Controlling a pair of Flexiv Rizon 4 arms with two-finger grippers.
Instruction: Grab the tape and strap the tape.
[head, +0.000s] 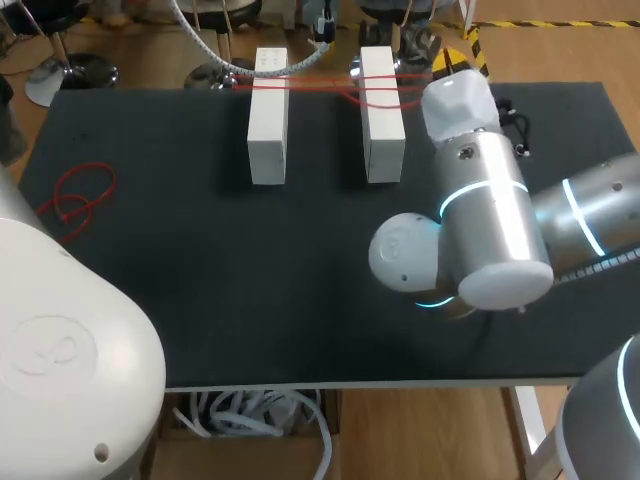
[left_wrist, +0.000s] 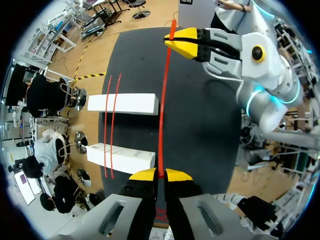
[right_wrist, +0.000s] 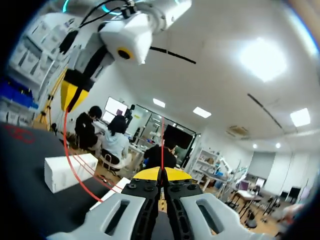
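Across the far blocks (head: 268, 110): two tapes (left_wrist: 112, 125) already on | left gripper (left_wrist: 159, 176) and right gripper (right_wrist: 161, 176) each pinched a third tape (left_wrist: 161, 110), stretched taut | guess: strapping it remained

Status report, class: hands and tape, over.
Left hand shut on red tape. Right hand shut on it too. Tape stretched past white blocks. Nothing blocking.

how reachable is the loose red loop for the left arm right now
Probably not yet: the left hand is shut on a tape stretched to the right hand, though the loop itself lies uncovered.
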